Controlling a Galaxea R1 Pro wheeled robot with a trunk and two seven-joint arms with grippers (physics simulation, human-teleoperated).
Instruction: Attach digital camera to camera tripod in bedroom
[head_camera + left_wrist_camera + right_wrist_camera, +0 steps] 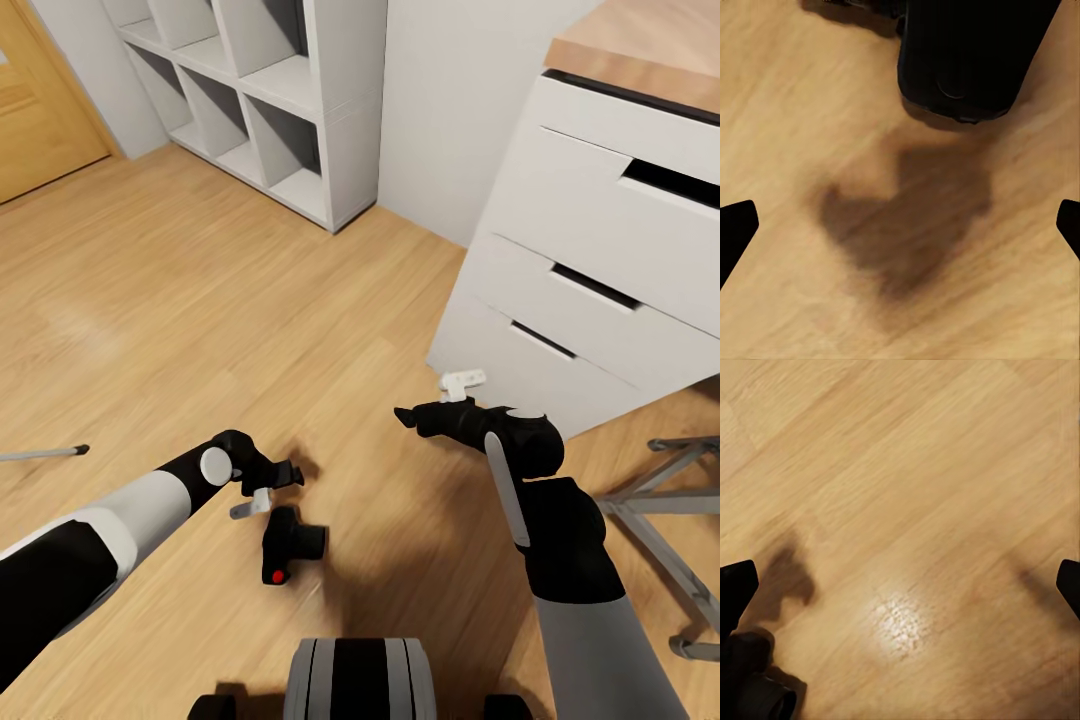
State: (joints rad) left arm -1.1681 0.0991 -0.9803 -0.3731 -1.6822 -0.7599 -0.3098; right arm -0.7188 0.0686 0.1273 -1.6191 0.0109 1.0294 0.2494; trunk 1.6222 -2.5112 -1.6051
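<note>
Left end effector (pixel 268 486): mine, released; in my left wrist view the fingers (pixel 735 229) stand wide apart with bare floor between them. It hangs low, just above the camera, grasping nothing.
Camera (pixel 290 545): lying on the floor (pixel 200 330), just beside my left end effector at its 5 o'clock in the head view; red dot facing up, lens pointing toward 3 o'clock. My left wrist view shows its black body (pixel 967 56) ahead of the fingers, not between them.
Right end effector (pixel 425 400): released too, fingers (pixel 735 592) spread, over bare floor, well apart from the camera at its 2 o'clock.
Tripod: a grey leg (pixel 45 453) juts in at 9 o'clock; I cannot tell if it belongs to the tripod.
Surroundings: drawer chest (pixel 590 290) at 2 o'clock, cube shelves (pixel 260 90) at 12, grey metal frame (pixel 670 520) at 3.
Progress: early, I judge. Camera not yet grasped; picking up, carrying and mounting all remain.
</note>
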